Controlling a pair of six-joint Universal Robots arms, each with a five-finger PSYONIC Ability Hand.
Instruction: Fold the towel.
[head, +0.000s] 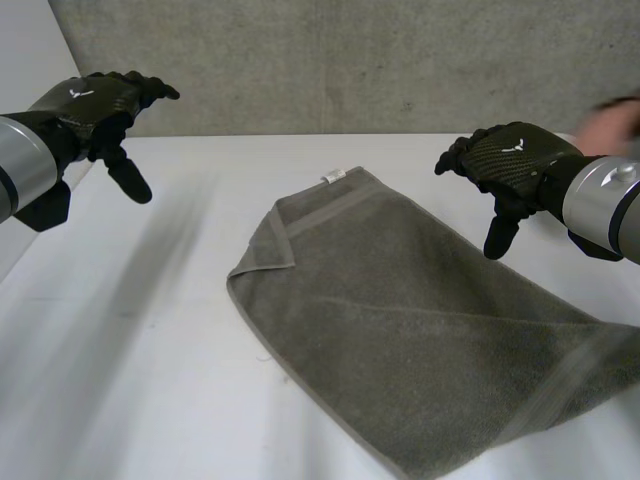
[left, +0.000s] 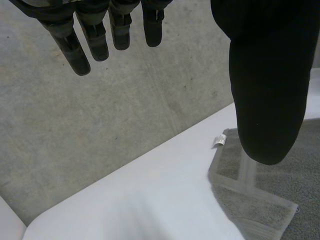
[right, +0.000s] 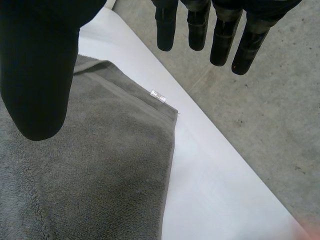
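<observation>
A grey-green towel (head: 420, 320) lies spread on the white table (head: 150, 350), slanting from the far middle toward the near right. One far corner is turned over on itself (head: 270, 240), and a small white label (head: 332, 178) sticks out at the far edge. My left hand (head: 95, 110) hovers high at the far left, well away from the towel, fingers straight and holding nothing. My right hand (head: 515, 160) hangs above the towel's far right edge, also open and empty. The label (left: 219, 140) and folded corner (left: 255, 200) lie to the right of the left thumb. The towel (right: 95, 170) lies under my right thumb.
A grey concrete wall (head: 350, 60) stands behind the table's far edge. A blurred part of a person (head: 612, 122) shows at the far right, just behind my right hand. Bare table stretches left of the towel.
</observation>
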